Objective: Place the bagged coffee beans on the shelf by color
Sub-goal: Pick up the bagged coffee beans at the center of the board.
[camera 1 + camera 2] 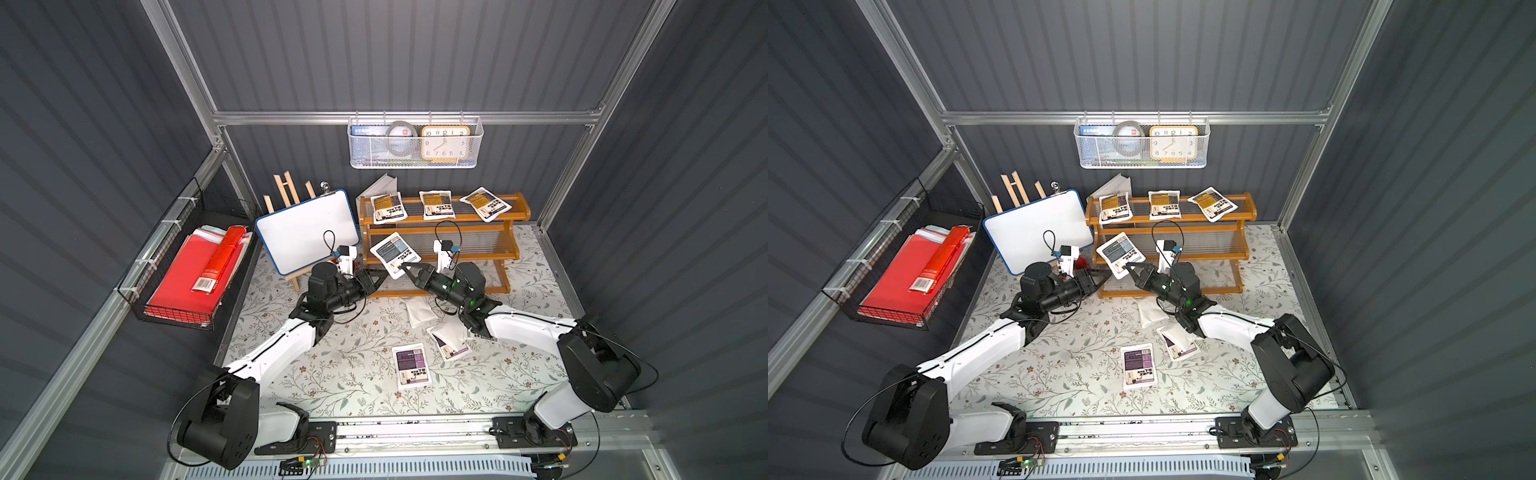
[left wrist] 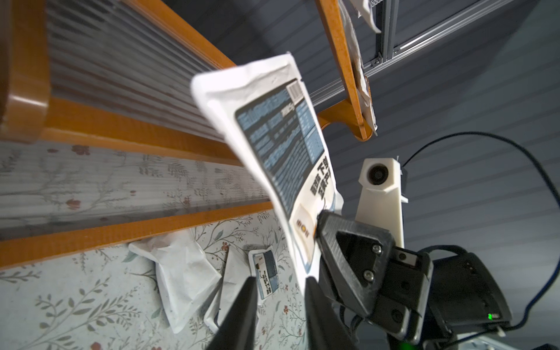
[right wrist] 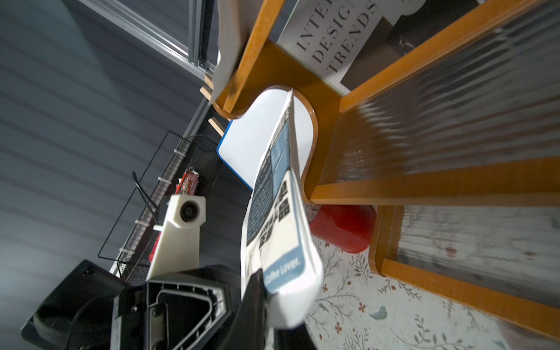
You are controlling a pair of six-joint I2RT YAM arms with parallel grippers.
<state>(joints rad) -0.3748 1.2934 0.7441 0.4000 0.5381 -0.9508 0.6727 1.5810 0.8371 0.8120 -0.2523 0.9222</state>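
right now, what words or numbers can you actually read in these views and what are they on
"Coffee Lover," on the blue-grey pouch, right wrist view.
"INTE", "DESIG", "TRENDS" on the white book, first two cut by the frame edge.
"1" to "12" on the clock dial in the mesh basket.
Too small or blurred: print on the other pouches, blue box lettering, red box barcode.

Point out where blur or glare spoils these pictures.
Left wrist view: pouch print and shelf slats are smeared. Right wrist view: slats soft, book title crisp. Both top views: evenly lit and sharp, no glare on the whiteboard.
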